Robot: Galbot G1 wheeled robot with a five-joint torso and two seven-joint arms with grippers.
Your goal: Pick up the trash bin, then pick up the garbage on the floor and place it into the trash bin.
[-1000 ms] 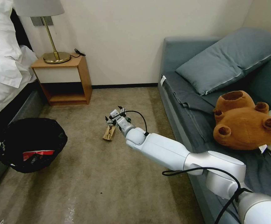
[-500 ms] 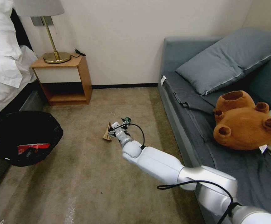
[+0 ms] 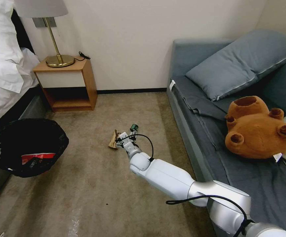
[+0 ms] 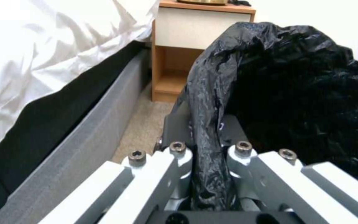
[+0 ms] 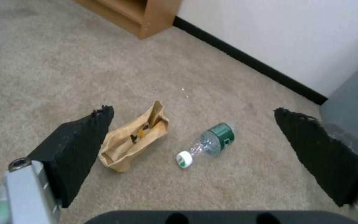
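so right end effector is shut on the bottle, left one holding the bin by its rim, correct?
Not quite. The right end effector is open, above the bottle, which lies on the carpet, as the right wrist view shows. The left end effector does hold the bin by its rim.

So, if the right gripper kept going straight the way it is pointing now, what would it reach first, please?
Probably the small bottle lying on the carpet: it sits between the open fingers of the right gripper, with the tan paper bag just beside the left finger. Depth is uncertain.

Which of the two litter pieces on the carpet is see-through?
The small plastic bottle with the green label, lying on its side, is see-through. The tan paper bag beside it is opaque and crumpled.
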